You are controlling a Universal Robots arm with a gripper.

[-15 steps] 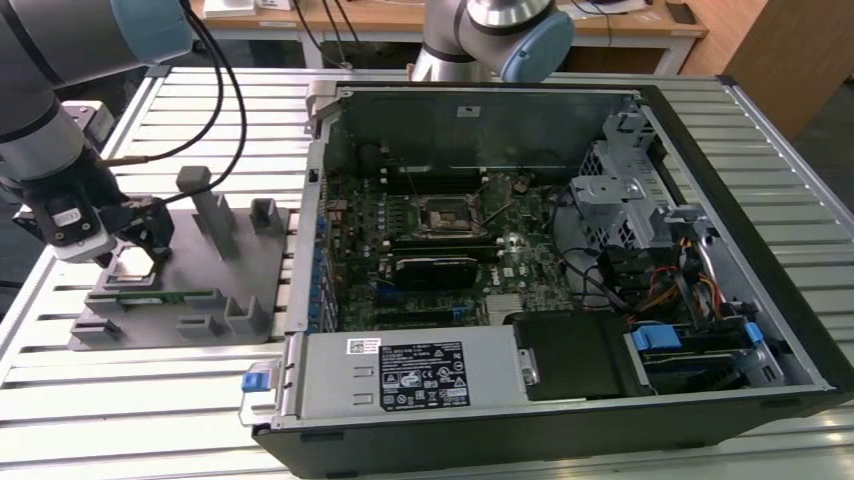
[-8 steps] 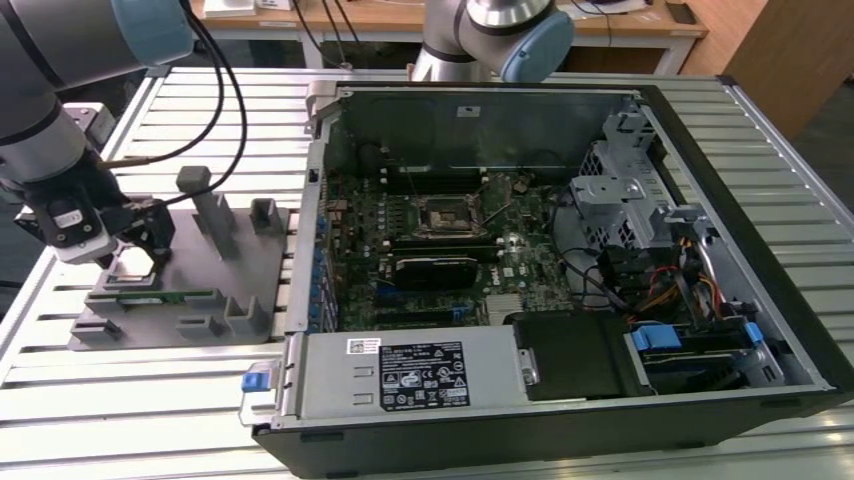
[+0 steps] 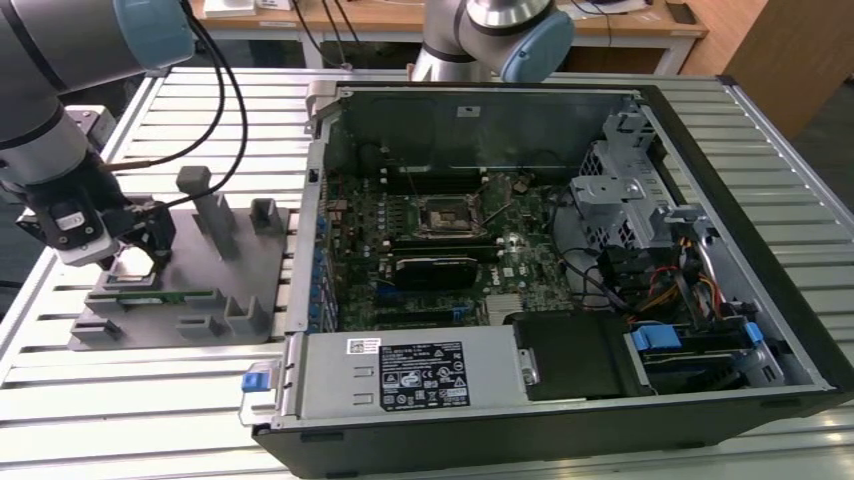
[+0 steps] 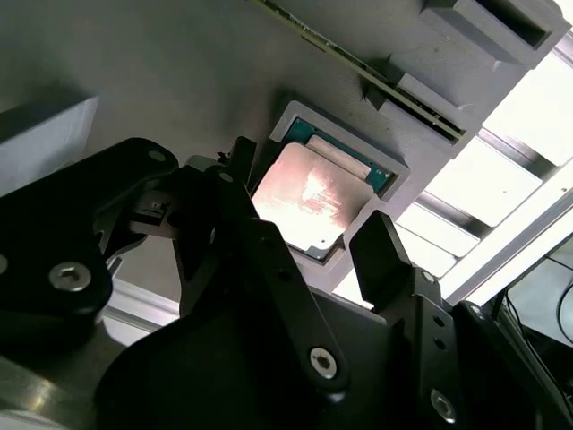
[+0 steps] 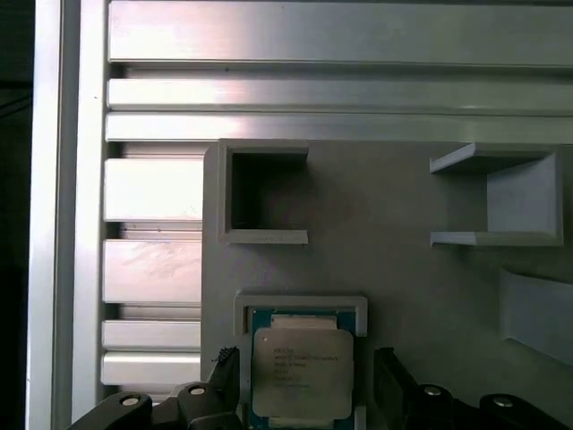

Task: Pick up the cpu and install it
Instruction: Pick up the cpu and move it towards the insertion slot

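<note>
Silver arm (image 3: 34, 150), pale-blue joint caps, black cables, black gripper (image 4: 312, 188) bearing apparently hex screws.

In the first wrist view the picture's edge cuts off one side of the cpu (image 5: 300, 372)

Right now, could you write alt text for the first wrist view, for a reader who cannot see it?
A silvery square chip lies in a square pocket of a grey tray, and the gripper is open, one black finger on each side of it. The tray rests on a slatted metal table.
</note>
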